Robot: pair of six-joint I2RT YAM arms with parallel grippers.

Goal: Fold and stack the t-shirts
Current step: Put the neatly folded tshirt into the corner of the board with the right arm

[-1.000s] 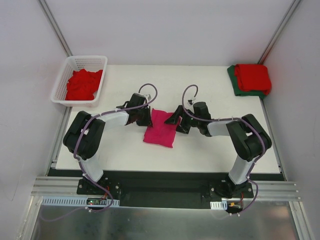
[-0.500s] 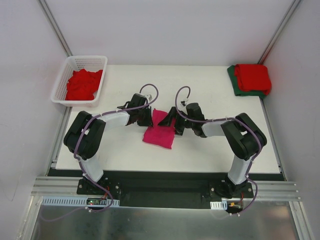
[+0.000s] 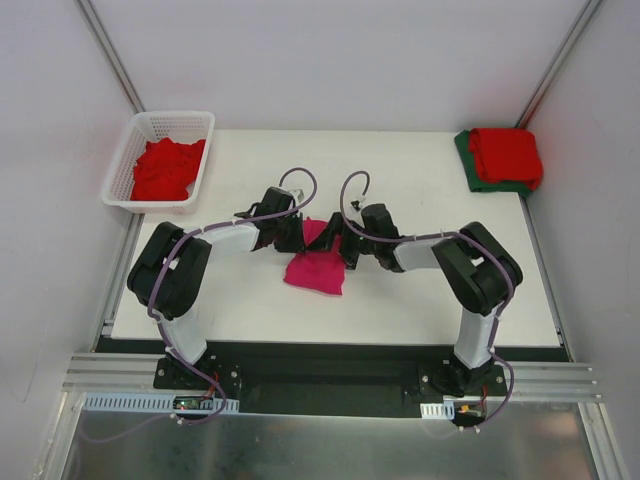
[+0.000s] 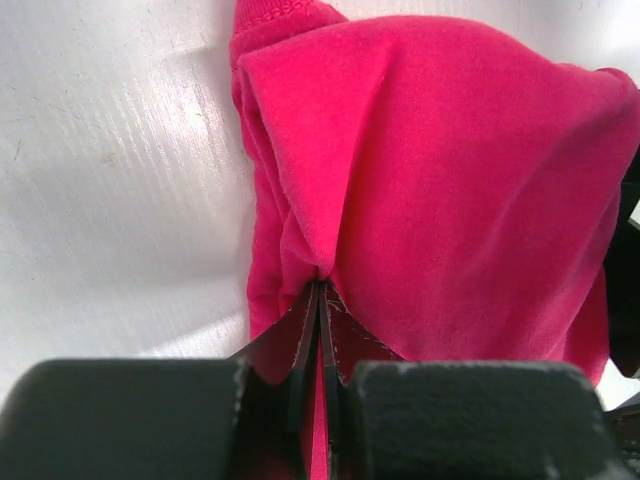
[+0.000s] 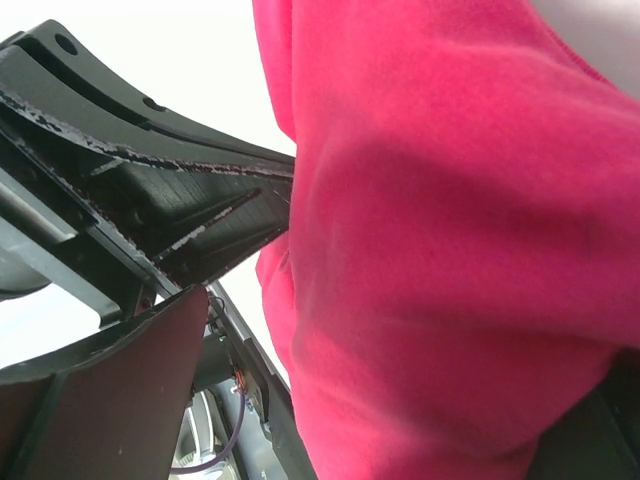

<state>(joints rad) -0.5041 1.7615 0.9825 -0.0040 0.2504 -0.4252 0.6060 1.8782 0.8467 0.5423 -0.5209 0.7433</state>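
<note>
The pink shirt (image 3: 312,270) lies folded small in the middle of the tabletop (image 3: 420,300). The left claw (image 3: 296,238), at its 10 o'clock edge, is pressed together and pinches a fold of it. The right claw (image 3: 337,242), at its 2 o'clock edge, is spread wide with the cloth right against it. A heap of red shirts (image 3: 165,168) sits in the basket (image 3: 145,206) at 10 o'clock, and a folded red shirt (image 3: 506,155) lies on a green shirt (image 3: 466,158) at 2 o'clock.
</note>
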